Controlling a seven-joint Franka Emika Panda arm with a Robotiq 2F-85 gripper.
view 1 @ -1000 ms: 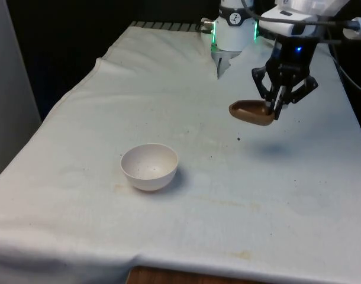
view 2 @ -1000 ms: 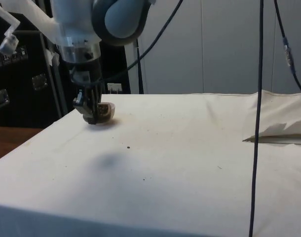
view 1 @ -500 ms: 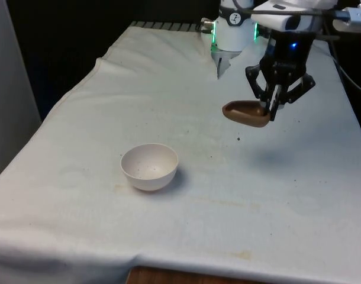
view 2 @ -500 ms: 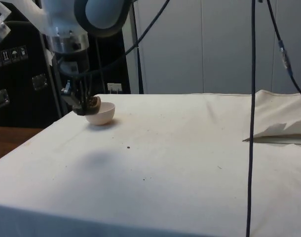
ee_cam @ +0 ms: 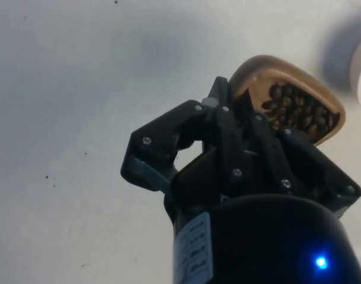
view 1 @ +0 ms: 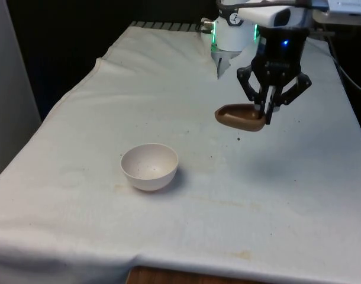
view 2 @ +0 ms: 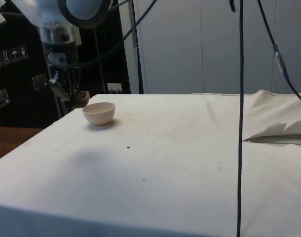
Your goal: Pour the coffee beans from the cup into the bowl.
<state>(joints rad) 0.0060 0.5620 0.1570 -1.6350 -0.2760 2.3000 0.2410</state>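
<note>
My claw pinches the cup by its rim, level, beans inside. I should carry it level over the bowl, then tilt slowly.

Front view looks down the length of the table from its near end, fairly high and wide. Side view sits at the table's edge, looking across the cloth toward dark cabinets (from well above the surface). Wrist view hangs close above, staring straight down past the gripper. Front and side both catch the bowl.
</note>
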